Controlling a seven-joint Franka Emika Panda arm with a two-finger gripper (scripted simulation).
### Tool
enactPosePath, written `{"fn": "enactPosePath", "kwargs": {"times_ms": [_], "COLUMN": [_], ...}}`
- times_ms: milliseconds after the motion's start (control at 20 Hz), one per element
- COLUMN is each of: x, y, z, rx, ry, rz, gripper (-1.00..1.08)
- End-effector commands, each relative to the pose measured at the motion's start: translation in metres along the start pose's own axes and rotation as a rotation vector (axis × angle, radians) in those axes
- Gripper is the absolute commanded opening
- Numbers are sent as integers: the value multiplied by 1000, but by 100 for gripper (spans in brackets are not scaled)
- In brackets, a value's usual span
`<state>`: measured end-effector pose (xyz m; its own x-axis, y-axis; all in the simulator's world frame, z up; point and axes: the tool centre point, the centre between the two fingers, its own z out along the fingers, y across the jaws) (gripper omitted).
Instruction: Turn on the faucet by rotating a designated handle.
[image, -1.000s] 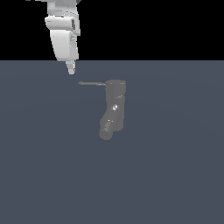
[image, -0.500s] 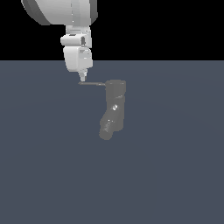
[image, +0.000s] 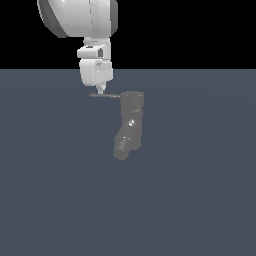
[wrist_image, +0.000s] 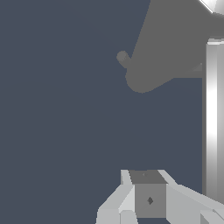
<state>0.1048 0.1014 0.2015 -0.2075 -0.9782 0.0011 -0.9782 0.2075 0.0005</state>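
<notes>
The dull-grey faucet (image: 131, 125) stands upright on the dark floor, its bent spout pointing down toward the exterior view's left. A thin dark handle (image: 106, 95) juts sideways from its top toward that same side. My gripper (image: 100, 91) hangs from the white arm, fingers pressed together into one narrow tip right at the top of the rod, partway along it. In the wrist view the faucet (wrist_image: 173, 48) is a broad grey shape. A pale straight bar (wrist_image: 213, 122) runs from its top past my shut gripper (wrist_image: 149, 199). Nothing is between the fingers.
The big white arm (image: 80, 20) fills the upper part of the exterior view above the handle. A flat blue-grey floor (image: 200, 200) stretches all around the faucet, with a black backdrop behind it.
The gripper has travelled toward the exterior view's right and slightly down, from beyond the rod's free end to directly over the rod. Faucet and handle have not moved.
</notes>
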Motion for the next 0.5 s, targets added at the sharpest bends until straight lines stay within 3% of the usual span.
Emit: {"fn": "enactPosePath", "kwargs": {"times_ms": [0, 450], "x": [0, 1], "y": [-1, 15], "z": [0, 0], "rx": [1, 0], "ry": [0, 0], "rz": [5, 4], "gripper": [-100, -100]}}
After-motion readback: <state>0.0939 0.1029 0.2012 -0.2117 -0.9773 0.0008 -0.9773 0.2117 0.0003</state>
